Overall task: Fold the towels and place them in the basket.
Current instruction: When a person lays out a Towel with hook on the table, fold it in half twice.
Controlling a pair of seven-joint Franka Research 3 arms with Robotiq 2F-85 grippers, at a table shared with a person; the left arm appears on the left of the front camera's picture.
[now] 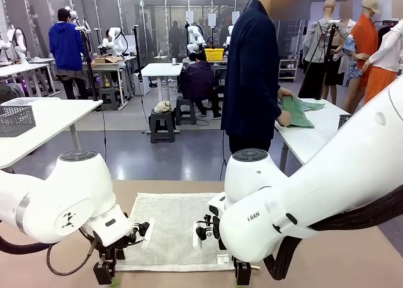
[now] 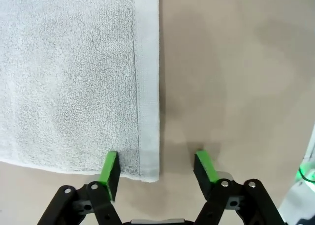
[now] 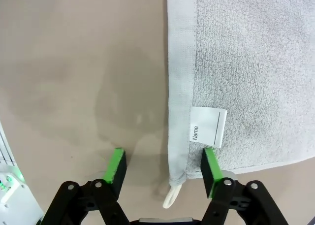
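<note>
The cream-white towel (image 1: 171,228) lies spread flat on the brown table. My left gripper (image 1: 106,272) is open at its near left corner. In the left wrist view that gripper (image 2: 157,168) straddles the towel's hemmed corner (image 2: 147,156), one pad over cloth and one over bare table. My right gripper (image 1: 242,274) is open at the near right corner. In the right wrist view it (image 3: 163,168) straddles the towel's hem (image 3: 179,112), beside a white name label (image 3: 207,126) and a corner loop (image 3: 171,196). A person at a far side table handles the green towel (image 1: 297,113). The edge of a dark basket (image 1: 343,120) shows behind my right arm.
A paler grey lattice basket (image 1: 16,120) stands on the white table (image 1: 56,121) at the left. The brown table (image 1: 352,263) lies bare around the towel. Other people and workstations stand farther back.
</note>
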